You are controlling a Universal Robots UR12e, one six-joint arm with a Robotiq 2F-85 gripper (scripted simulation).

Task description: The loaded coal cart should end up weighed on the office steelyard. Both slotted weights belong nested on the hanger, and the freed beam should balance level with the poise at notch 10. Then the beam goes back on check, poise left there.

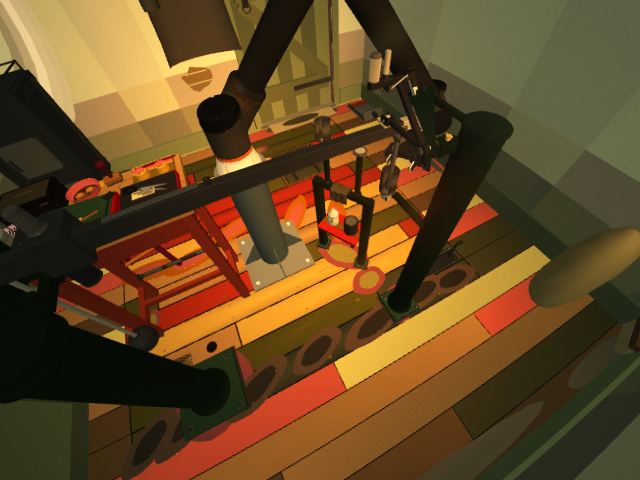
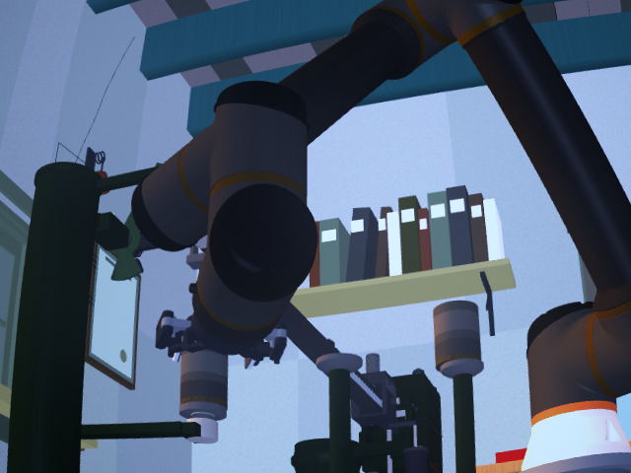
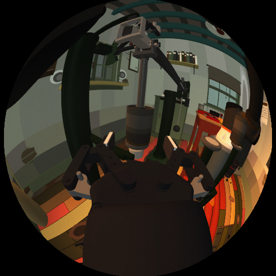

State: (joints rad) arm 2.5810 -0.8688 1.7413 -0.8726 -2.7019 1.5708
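A banded slotted weight [image 3: 139, 127] hangs on the hanger rod [image 3: 142, 81] under the near end of the steelyard beam [image 3: 171, 69], resting over a white pad on a post arm [image 2: 203, 428]. My gripper [image 3: 140, 143] stands open and empty just in front of that weight [image 2: 203, 379], level with its lower part. A second banded weight [image 2: 457, 333] sits on top of a separate post to the right. The long dark beam [image 1: 248, 173] runs across the room toward the far stand. The coal cart is not clearly in view.
The thick dark column [image 2: 48, 315] stands close on the gripper's left, its arm reaching under the weight. A second dark post [image 3: 164, 123] rises just behind. The red table [image 1: 155, 222] and the arm's base [image 1: 258, 227] lie farther off, above a plank floor.
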